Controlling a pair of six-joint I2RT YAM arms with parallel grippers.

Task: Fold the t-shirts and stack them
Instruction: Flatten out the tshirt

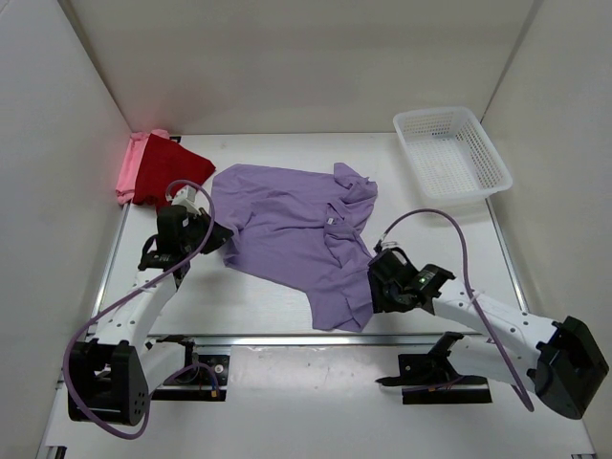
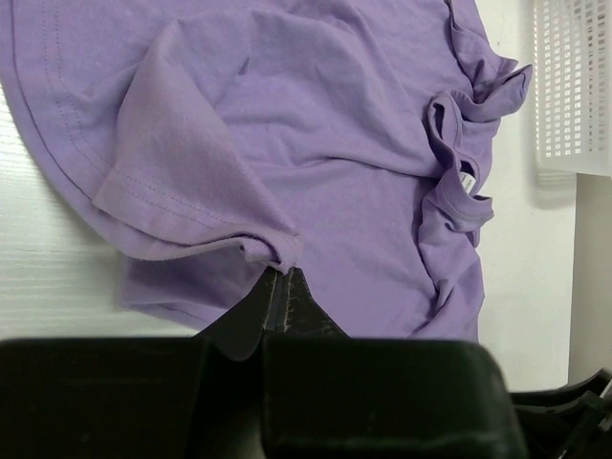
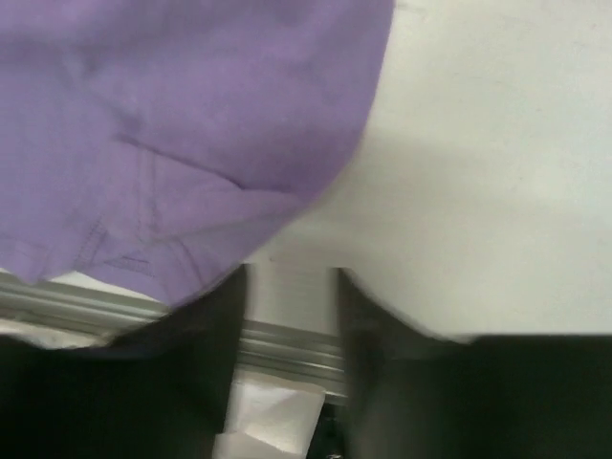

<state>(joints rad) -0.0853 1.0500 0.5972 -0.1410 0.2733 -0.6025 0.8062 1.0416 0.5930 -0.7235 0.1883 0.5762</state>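
Left gripper (image 2: pixel 280 274): pinched tight on hem of soft lavender collared t-shirt (image 1: pixel 287 229) — ready to fold.
Right gripper (image 3: pixel 290 284): jaws apart, empty — beside the sleeve.

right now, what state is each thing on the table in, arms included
lavender shirt, unfolded, spread out and rumpled
left fingers, shut on the lavender shirt's edge
right fingers, open, nothing between them, at the shirt's near sleeve
dark red shirt, lying on the pink shirt
pink shirt, partly covered by the dark red shirt
basket, upright, empty
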